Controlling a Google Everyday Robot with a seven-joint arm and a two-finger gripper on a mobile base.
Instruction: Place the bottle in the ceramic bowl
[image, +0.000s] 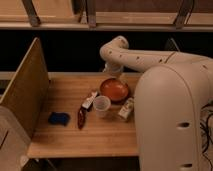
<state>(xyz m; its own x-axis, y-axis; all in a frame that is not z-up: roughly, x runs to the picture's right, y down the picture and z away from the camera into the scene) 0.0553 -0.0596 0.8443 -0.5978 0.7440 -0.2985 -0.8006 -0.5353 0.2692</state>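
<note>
- Camera view takes in a wooden table (75, 140) with the robot's big pale body filling the right side of the frame.
- Its arm curves from the body up towards the upper middle and bends down to the gripper (114, 71), which hangs over the far edge of the table, just behind the ceramic bowl (115, 90).
- Claw state: its fingers stand spread apart and nothing sits between them.
- Sitting right of the table's centre, the orange-red bowl has nothing visible in it.
- Below and slightly right of the claw stands the bottle (126, 109), tilted a little, on the near side of the bowl, just beside the bowl's lower right rim and close against the robot's body.
- With the bowl lying between them, bottle and claw are well apart.
- Just left of the bottle, a translucent white cup (101, 106) stands upright, close to the bowl's near rim.
- Left of the cup lies a small white packet (90, 100), with a dark red-brown elongated object (81, 117) below it.
- Further left, a blue object (59, 118) rests near the wooden side panel (27, 87) that walls the table's left edge.
</note>
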